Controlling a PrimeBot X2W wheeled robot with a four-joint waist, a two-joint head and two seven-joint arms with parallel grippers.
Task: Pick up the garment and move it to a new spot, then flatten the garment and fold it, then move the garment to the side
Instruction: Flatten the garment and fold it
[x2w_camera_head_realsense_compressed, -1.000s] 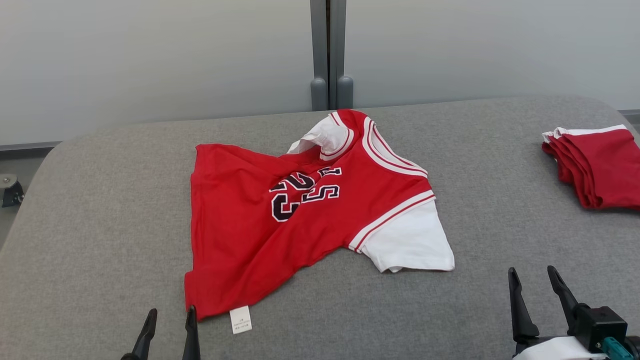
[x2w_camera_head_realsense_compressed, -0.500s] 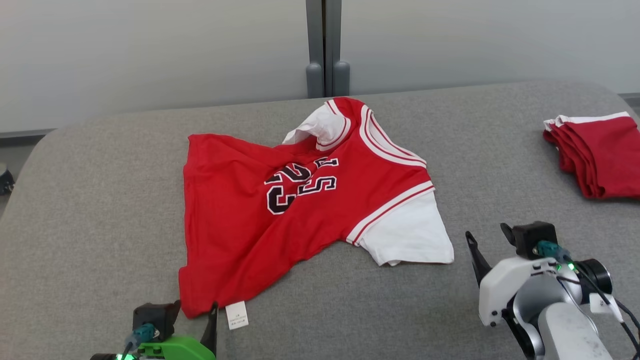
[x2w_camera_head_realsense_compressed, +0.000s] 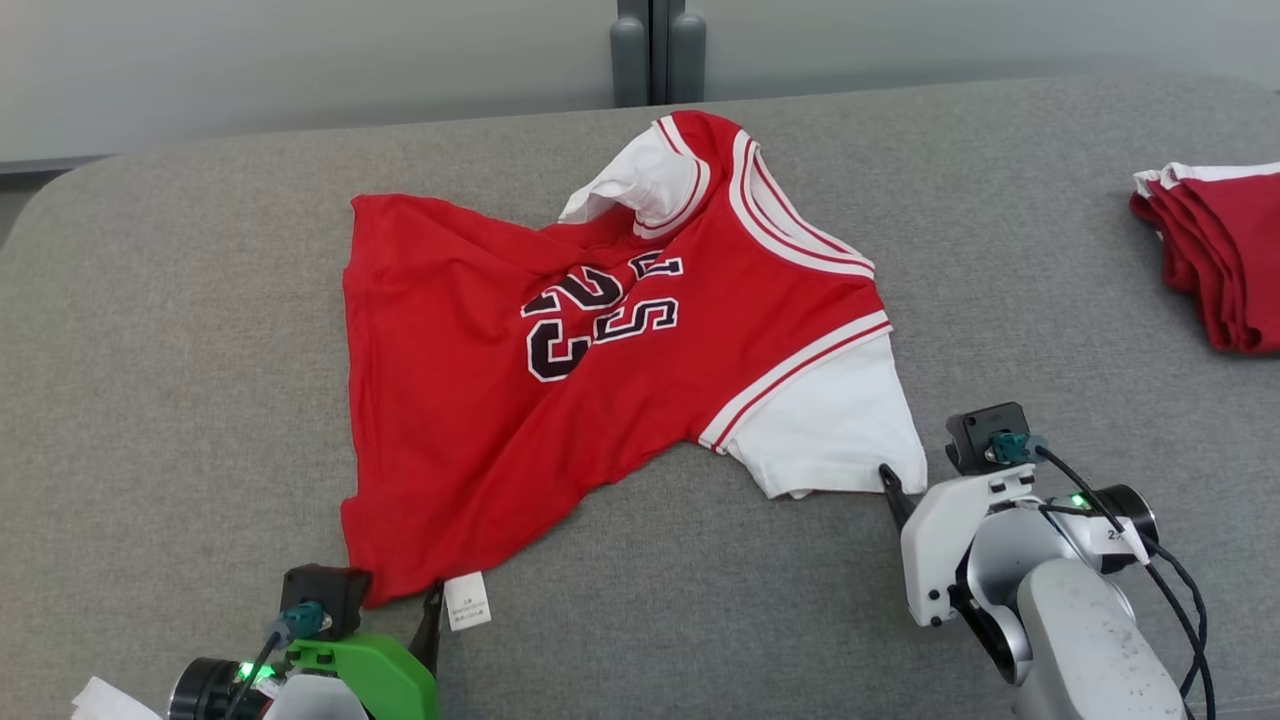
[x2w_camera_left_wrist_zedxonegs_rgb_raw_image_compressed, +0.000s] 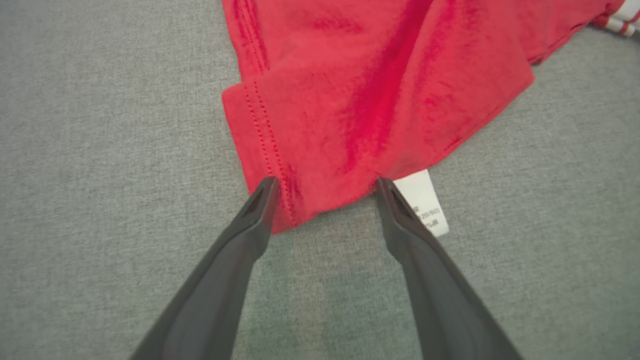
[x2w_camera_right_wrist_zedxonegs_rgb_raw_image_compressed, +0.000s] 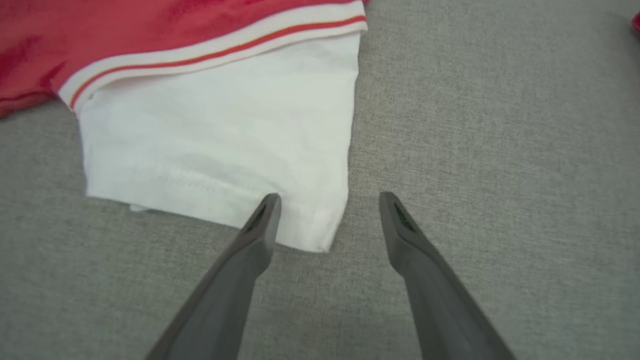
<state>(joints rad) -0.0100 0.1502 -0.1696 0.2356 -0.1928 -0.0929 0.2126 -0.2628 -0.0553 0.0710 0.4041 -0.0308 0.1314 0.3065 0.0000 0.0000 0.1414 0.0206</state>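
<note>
The garment is a red jersey with white sleeves and black numbers, lying rumpled on the grey table. My left gripper is open at its near hem corner. In the left wrist view the gripper straddles that red corner, with a white label by one finger. My right gripper is open at the near white sleeve. In the right wrist view the gripper has one finger over the sleeve's corner and the other over bare table.
A stack of folded red and white garments lies at the table's right edge. A grey post stands against the pale wall behind the table. Bare grey surface lies left of the garment and along the front.
The head camera has tilted down. Both arms have come forward, the left to the hem corner and the right to the white sleeve. Both grippers stay open.
</note>
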